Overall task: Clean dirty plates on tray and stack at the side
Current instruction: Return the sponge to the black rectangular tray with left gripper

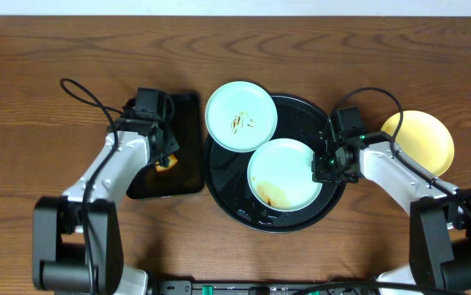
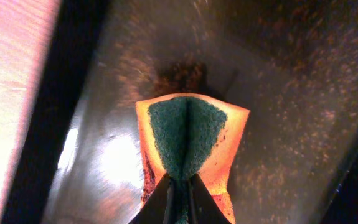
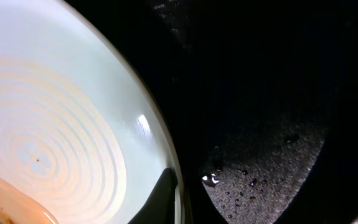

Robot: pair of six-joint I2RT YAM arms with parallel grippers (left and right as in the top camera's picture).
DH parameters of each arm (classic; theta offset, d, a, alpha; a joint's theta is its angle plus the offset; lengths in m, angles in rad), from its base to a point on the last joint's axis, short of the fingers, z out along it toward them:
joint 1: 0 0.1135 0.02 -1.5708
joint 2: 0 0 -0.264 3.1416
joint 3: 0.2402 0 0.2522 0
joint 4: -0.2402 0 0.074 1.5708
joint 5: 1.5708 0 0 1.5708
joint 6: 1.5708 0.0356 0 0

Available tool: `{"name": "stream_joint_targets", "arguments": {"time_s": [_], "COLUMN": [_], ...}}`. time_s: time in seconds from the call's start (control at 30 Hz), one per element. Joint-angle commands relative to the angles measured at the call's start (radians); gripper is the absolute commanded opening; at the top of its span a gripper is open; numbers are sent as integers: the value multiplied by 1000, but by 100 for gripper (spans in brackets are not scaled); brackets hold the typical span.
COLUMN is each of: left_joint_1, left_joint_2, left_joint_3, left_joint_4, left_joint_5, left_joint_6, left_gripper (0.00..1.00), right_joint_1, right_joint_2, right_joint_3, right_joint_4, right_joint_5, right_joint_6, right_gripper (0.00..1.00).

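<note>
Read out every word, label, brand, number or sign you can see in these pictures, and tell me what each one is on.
None: no readable text in any view.
The upper mint plate, lower mint plate, yellow plate, round tray, rectangular tray and sponge all show no markings.
The green light on the right arm is only a glow, not a sign.

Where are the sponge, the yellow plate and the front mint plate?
sponge [image 2: 188, 140]: left wrist view, green scrub face.
yellow plate [image 1: 425, 138]: overhead view, its centre.
front mint plate [image 1: 288, 170]: overhead view, clean centre.
</note>
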State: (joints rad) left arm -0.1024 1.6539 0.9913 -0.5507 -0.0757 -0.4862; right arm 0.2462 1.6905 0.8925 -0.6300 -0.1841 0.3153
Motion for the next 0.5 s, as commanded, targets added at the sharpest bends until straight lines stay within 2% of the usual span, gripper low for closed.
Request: {"name": "stream_joint_targets", "arguments": {"time_s": [0.0,0.1,0.33,0.47], "left_joint_1": [54,100,222,289], "left_joint_2": [69,102,108,108], "left_joint_3": [-6,-6,-6,-6], "left_joint_4": [27,47,47,47], "left_joint_5": [221,373,561,866], "left_joint_6": [77,132,222,342], "left_gripper": [8,8,8,7], "right_joint_1": [11,11,10,10], "right_joint_2": [17,17,13,-11], "right_joint_3": [-29,-29,-16,5], "right_joint_4": [-1,-1,6,6], "right_joint_5": [-1,-1,-1,0], "right_joint_6": [10,10,9,1], "right_gripper": [1,1,1,1]}}
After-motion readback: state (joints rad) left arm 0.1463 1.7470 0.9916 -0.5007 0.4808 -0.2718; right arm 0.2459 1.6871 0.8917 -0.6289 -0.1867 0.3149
